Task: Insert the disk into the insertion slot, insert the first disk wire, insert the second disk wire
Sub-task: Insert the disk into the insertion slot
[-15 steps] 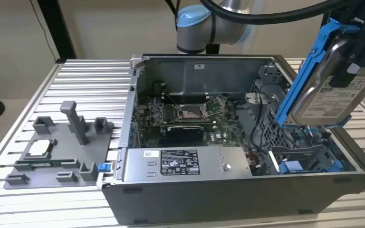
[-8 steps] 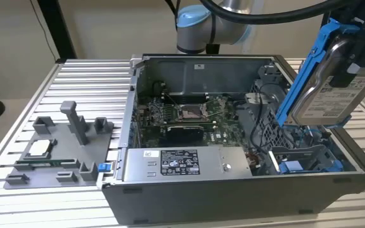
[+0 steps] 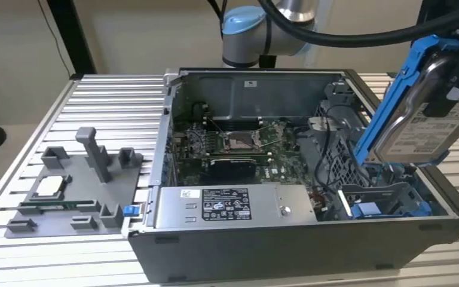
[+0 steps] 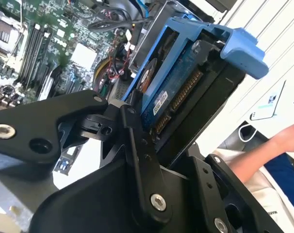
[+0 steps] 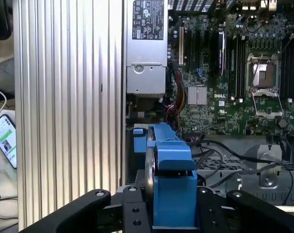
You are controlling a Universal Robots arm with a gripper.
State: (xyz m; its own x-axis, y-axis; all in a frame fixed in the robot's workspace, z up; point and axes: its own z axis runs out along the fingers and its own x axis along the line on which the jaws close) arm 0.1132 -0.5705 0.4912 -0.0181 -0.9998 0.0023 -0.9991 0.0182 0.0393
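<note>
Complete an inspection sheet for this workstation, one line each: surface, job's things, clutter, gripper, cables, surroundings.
Surface: ribbed metal table; an open computer case stands on it.
Job's things: disk in its blue carrier, held tilted in the air above the case; insertion slot below it, disk not yet in.
Clutter: grey fixture tray on the table, at the exterior view's left of the case.
Gripper: gripper shut on the disk.
Cables: black cables lie loose inside the case.
Surroundings: a person's arm and a phone, both off the table's edge.
</note>
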